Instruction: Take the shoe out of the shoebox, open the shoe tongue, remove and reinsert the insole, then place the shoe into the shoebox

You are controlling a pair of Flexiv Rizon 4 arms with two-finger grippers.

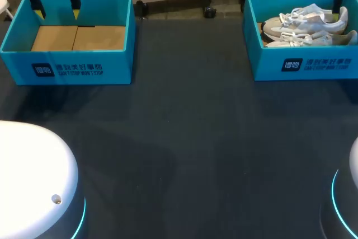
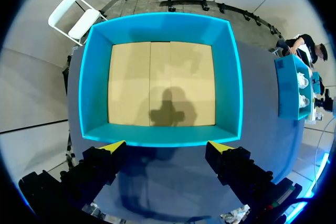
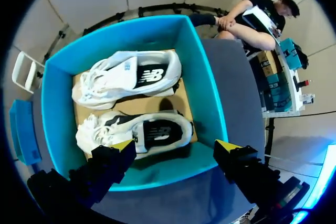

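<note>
Dark table (image 1: 184, 132), two teal boxes set well apart at its far side. The left box (image 1: 67, 66) holds nothing but its cardboard floor. The shoebox (image 1: 305, 64) holds two pale shoes, just beside each other, apparently standing on their soles with the openings up.

Left gripper (image 2: 165, 146): fingers spread wide, nothing between them, poised over the left box's near wall.

Right gripper (image 3: 175, 146): fingers likewise apart and empty, above the shoebox's near wall, with the near shoe (image 3: 144, 132) directly ahead of them and the far shoe (image 3: 131, 74) beyond it.

Handling, as judged from these views: a trainer of this kind is probably light. The upper looks soft and would likely fold under a pinch, while the sole and heel should be firmer. The laces (image 3: 97, 80) lie loose and could snag on a fingertip or the box wall. The best hold is likely across the sole at mid-foot or at the heel, where the fingers meet something stiff; a grip on the toe or tongue would probably let the shoe sag and swing. The box walls leave little room beside the near shoe. The insole is visible in the heel opening; it is probably thin and floppy.
</note>
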